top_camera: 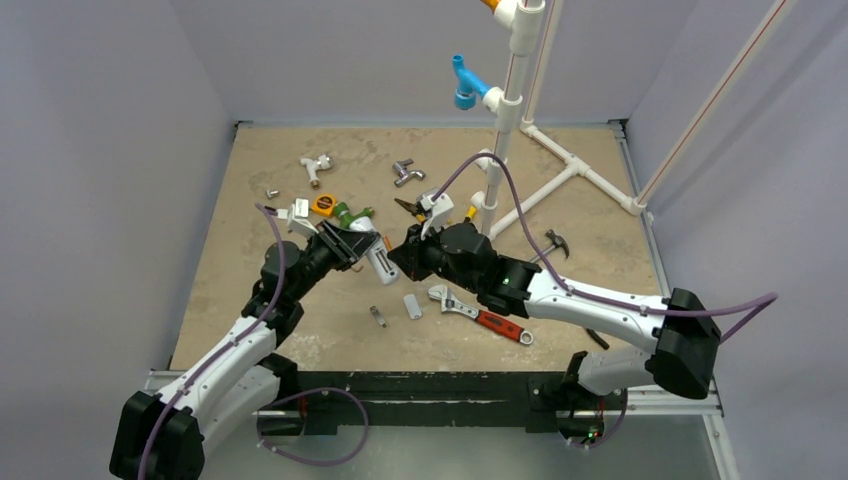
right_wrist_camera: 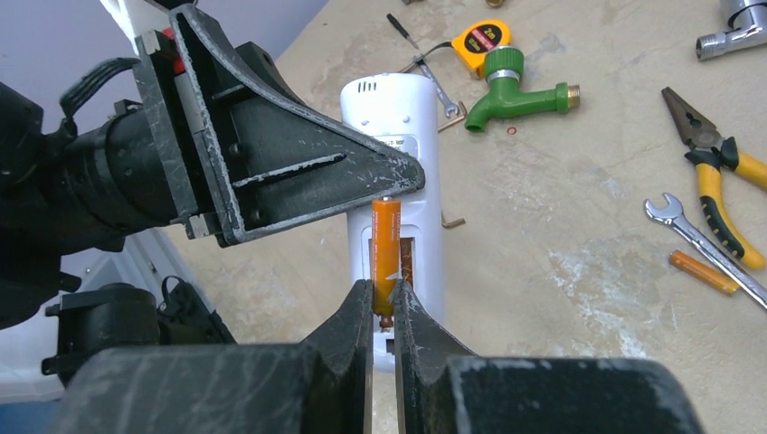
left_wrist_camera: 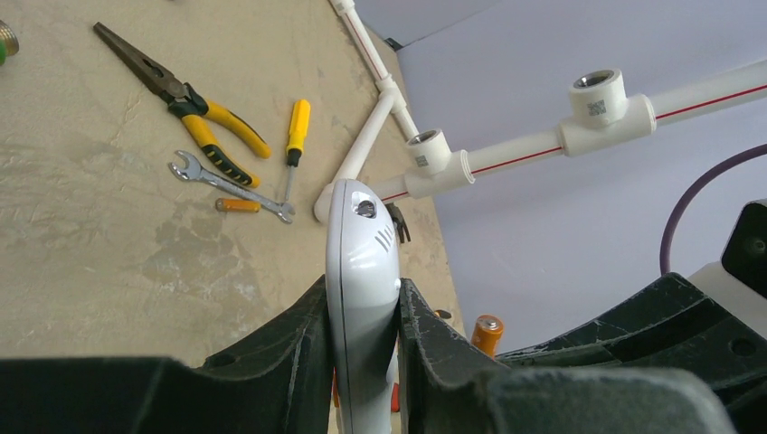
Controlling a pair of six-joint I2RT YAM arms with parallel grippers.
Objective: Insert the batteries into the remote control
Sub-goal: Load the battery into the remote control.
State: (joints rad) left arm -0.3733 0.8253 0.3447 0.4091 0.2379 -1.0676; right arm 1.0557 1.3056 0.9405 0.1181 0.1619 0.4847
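The right fingers (right_wrist_camera: 355, 316) are clamped on the lower end of an orange battery (right_wrist_camera: 386, 244). It stands lengthwise against the open bay in the back of the white remote (right_wrist_camera: 398, 117). Whether the battery sits in the bay or just over it cannot be told. The left fingers (left_wrist_camera: 303, 334) grip the remote by its front and back faces. Farther out, the second battery (right_wrist_camera: 702, 271) lies on the table (right_wrist_camera: 579, 208) just beside a wrench (right_wrist_camera: 696, 237). Yellow-handled pliers (right_wrist_camera: 708, 154) lie beyond it, and a green tap (right_wrist_camera: 511, 95) sits near the remote's far end.
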